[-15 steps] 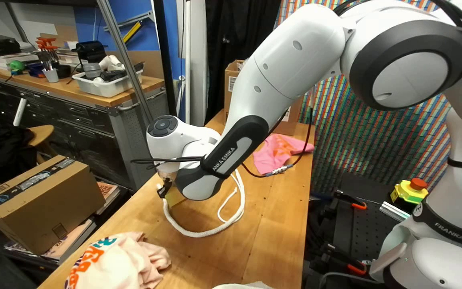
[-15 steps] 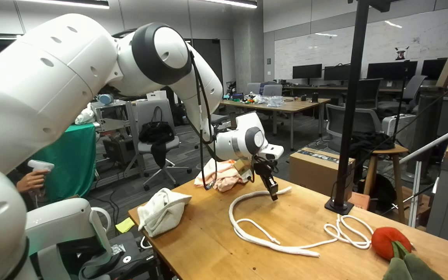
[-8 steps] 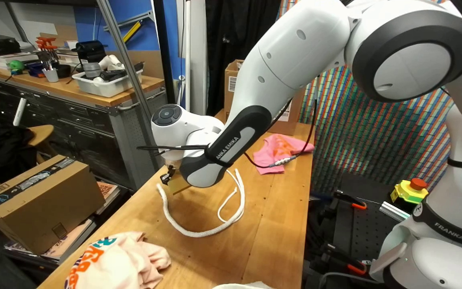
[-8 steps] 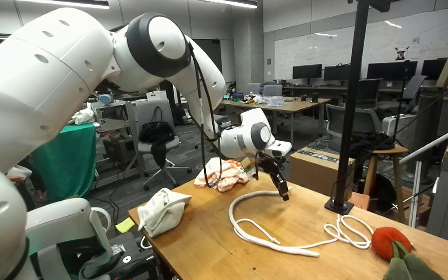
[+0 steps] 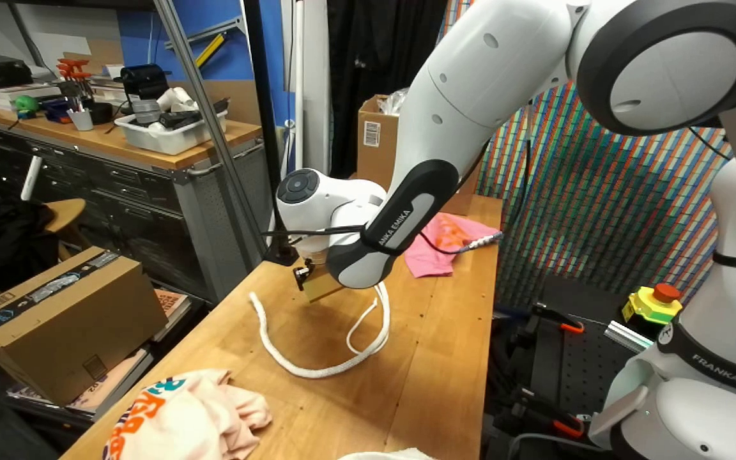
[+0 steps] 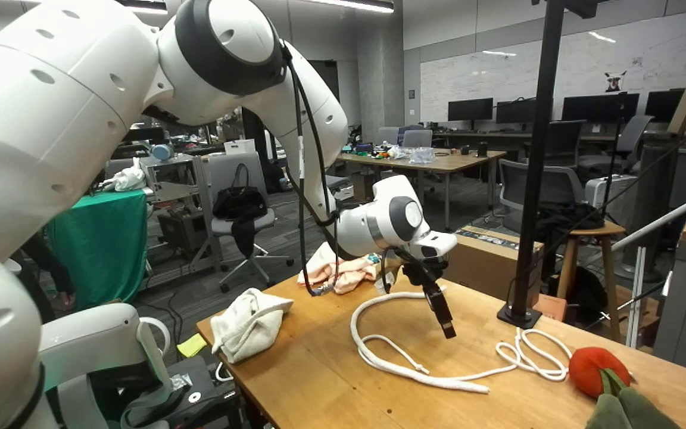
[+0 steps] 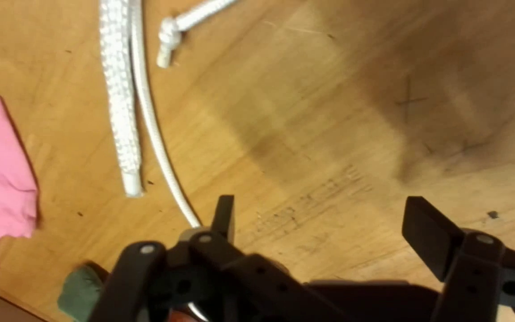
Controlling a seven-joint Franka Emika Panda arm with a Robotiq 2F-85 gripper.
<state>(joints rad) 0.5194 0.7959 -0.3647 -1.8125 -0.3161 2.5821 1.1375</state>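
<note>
Away swings the gripper [image 7: 320,219], spread wide and empty, leaving the rope [image 7: 121,100] lying free below and beside it.

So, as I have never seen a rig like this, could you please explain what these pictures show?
You are looking at a big white robot arm with several joints. At its end is a black gripper, a sort of two-fingered hand. Two views come from cameras outside the robot, looking from different places; the wrist view comes from a camera riding on the arm, so the fingers show at the bottom.

On the wooden table lie a thick white rope, a thinner white cord, a pink cloth, a peach cloth, a whitish cloth and a red, plush-looking object with green leaf-like parts.

The gripper is open, holds nothing and hangs above the table; in the wrist view the cord runs partly hidden behind one side of it.
</note>
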